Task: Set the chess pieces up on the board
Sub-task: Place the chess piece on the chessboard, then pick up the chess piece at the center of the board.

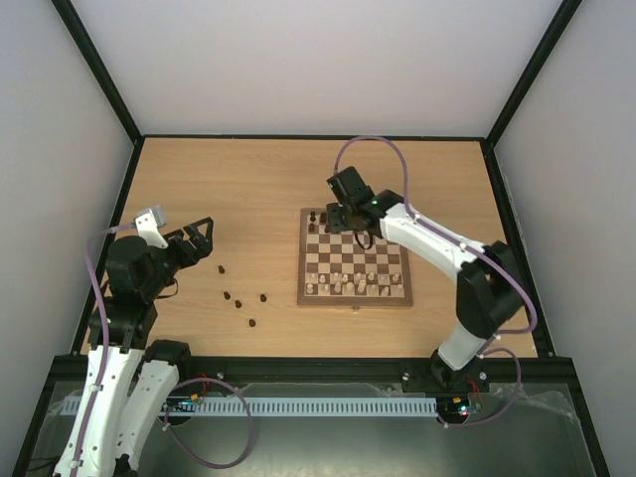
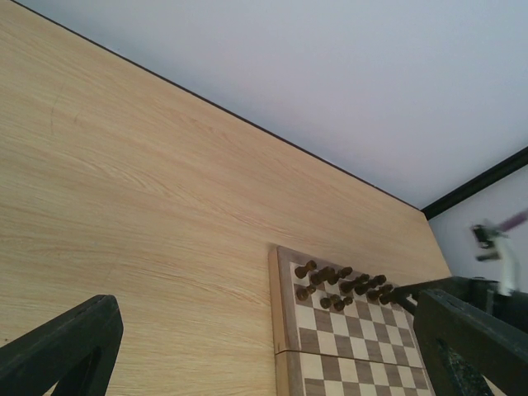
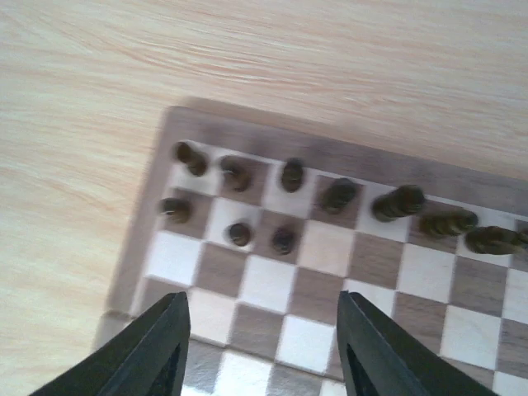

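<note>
The board [image 1: 401,294] lies right of the table's middle, with dark brown chess pieces [image 1: 314,218] on its far rows and cream pieces on its near rows. Several loose dark pieces [image 1: 238,299] lie on the table left of the board. My right gripper [image 1: 350,221] hovers open and empty over the board's far rows; its view shows the board [image 3: 132,264], with dark pieces [image 3: 239,233] beyond the fingers [image 3: 161,346]. My left gripper [image 1: 201,237] is open and empty, raised left of the loose pieces; its view shows the board [image 2: 285,330] and dark pieces [image 2: 330,285].
A black frame rail [image 1: 298,366] runs along the table's near edge, and white walls enclose the other sides. A small latch [image 1: 355,309] sticks out of the board's near edge. The right arm [image 1: 447,248] reaches across the board's far right corner.
</note>
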Robot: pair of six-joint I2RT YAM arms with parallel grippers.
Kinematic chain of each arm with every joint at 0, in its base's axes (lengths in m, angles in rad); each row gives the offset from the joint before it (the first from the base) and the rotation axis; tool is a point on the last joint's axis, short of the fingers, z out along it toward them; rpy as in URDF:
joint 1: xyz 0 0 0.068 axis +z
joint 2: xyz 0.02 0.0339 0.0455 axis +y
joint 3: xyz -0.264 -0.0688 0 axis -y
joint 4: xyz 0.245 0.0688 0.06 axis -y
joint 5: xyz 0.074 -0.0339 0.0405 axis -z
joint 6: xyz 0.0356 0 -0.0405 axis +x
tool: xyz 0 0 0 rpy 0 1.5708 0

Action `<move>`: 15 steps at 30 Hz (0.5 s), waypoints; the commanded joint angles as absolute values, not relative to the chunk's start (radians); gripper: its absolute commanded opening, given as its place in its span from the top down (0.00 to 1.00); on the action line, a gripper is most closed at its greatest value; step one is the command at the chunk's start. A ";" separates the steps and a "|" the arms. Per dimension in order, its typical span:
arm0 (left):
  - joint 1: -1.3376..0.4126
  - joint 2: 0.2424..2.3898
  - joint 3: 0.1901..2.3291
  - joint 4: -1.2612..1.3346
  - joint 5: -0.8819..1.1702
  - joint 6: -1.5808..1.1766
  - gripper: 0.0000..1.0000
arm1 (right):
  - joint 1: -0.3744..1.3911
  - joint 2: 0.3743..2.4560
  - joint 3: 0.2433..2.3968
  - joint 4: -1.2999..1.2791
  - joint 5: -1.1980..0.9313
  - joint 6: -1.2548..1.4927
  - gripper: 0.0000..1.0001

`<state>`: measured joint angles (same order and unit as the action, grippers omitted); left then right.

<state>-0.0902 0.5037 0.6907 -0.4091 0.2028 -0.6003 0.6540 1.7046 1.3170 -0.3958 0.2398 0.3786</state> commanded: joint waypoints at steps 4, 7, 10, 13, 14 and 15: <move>-0.086 0.503 0.707 -0.400 0.199 -0.605 0.00 | 0.841 1.596 1.250 -0.390 0.097 0.382 0.30; -0.086 0.502 0.723 -0.417 0.190 -0.598 0.01 | 0.933 1.629 1.250 -0.385 0.071 0.382 0.22; -0.087 0.499 0.736 -0.428 0.189 -0.596 0.01 | 1.000 1.682 1.259 -0.371 0.061 0.390 0.22; -0.086 0.494 0.749 -0.443 0.187 -0.597 0.00 | 1.059 1.747 1.293 -0.365 0.060 0.393 0.40; -0.086 0.490 0.755 -0.447 0.189 -0.597 0.00 | 1.081 1.769 1.308 -0.365 0.065 0.395 0.44; -0.086 0.487 0.760 -0.451 0.189 -0.599 0.00 | 1.096 1.790 1.322 -0.369 0.074 0.397 0.49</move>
<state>-0.0902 0.5026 0.7177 -0.4332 0.1909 -0.6048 1.0462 1.7180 1.2728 -0.3546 0.0738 0.3855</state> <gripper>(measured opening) 0.995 0.578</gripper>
